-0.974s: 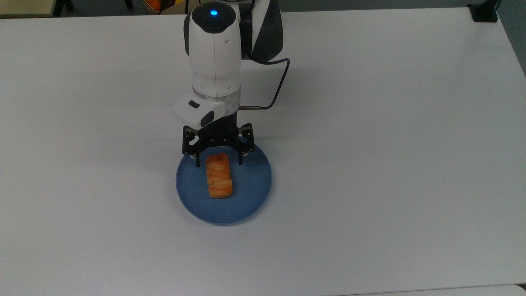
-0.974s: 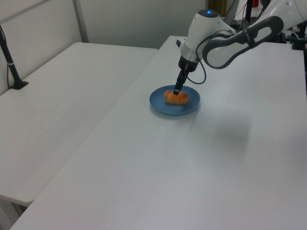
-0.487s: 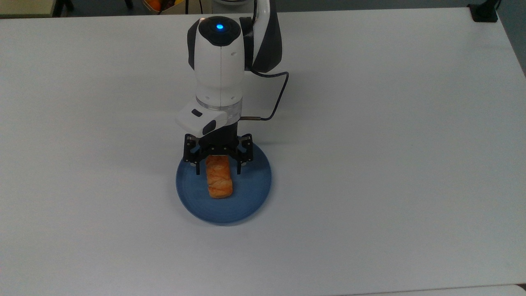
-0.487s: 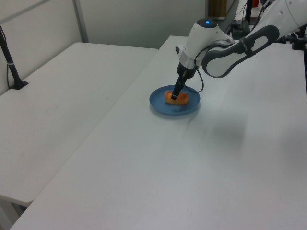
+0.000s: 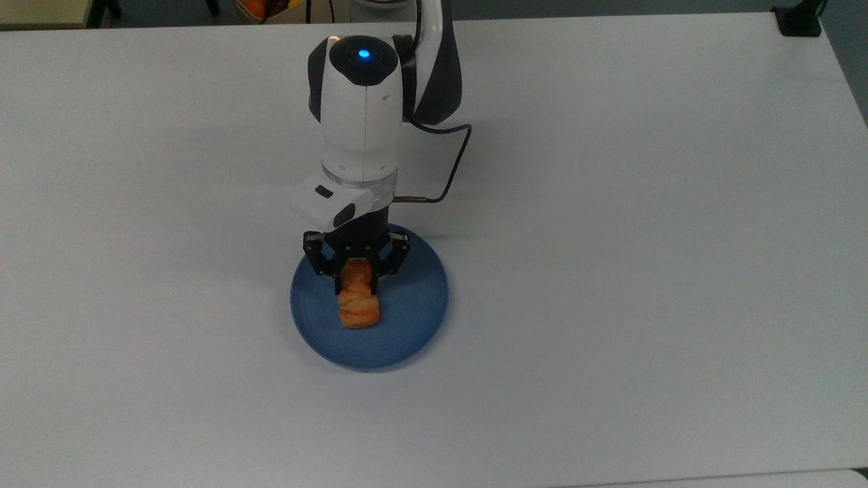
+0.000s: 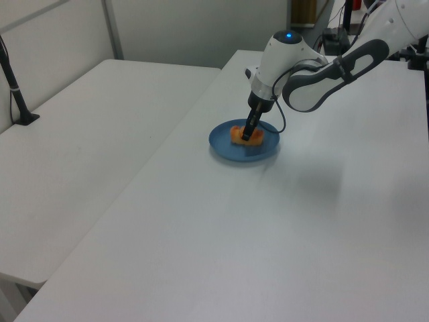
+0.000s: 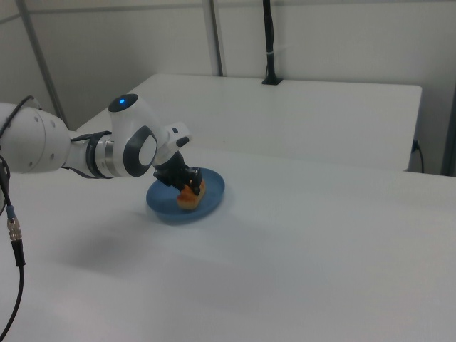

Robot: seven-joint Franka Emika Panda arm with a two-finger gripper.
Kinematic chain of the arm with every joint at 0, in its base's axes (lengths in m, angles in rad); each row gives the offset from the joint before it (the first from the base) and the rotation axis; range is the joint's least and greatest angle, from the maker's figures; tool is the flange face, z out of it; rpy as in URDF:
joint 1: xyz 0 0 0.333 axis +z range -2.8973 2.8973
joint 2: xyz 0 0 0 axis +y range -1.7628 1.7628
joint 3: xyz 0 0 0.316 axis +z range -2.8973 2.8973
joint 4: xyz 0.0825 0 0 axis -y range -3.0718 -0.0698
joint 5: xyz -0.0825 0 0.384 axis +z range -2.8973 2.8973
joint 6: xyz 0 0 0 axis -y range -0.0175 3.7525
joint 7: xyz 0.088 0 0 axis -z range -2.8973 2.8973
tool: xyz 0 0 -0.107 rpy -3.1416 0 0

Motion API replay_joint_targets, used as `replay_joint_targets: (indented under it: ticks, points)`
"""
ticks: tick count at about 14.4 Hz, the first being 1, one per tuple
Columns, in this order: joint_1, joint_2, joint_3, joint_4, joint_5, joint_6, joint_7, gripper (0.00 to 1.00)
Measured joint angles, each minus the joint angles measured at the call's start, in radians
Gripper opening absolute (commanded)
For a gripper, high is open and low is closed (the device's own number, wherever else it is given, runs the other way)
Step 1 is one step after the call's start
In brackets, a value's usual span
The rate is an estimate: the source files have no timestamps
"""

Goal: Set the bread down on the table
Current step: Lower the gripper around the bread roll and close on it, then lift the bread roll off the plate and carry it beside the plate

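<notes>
The top view looks steeply down on the table (image 5: 644,237) from close by. The left and right views look obliquely from opposite sides, farther off. All share the plate (image 5: 413,325).

Bread (image 5: 358,302) flaky, lumpy crust; table (image 5: 610,237) smooth matte white; plate (image 5: 413,318) matte blue.

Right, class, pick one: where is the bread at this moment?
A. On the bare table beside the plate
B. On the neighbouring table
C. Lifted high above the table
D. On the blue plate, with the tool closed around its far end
D: the bread lies on the blue plate, and the tool pinches its end nearest the arm.
</notes>
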Motion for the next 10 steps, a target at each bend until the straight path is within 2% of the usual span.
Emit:
replay_joint_targets:
  ticks: [5, 10]
  points:
    - [-0.010, -0.004, -0.001, 0.011, 0.000, 0.000, 0.000, 0.35]
    - [-0.052, -0.058, -0.001, 0.021, 0.000, -0.001, 0.001, 0.35]
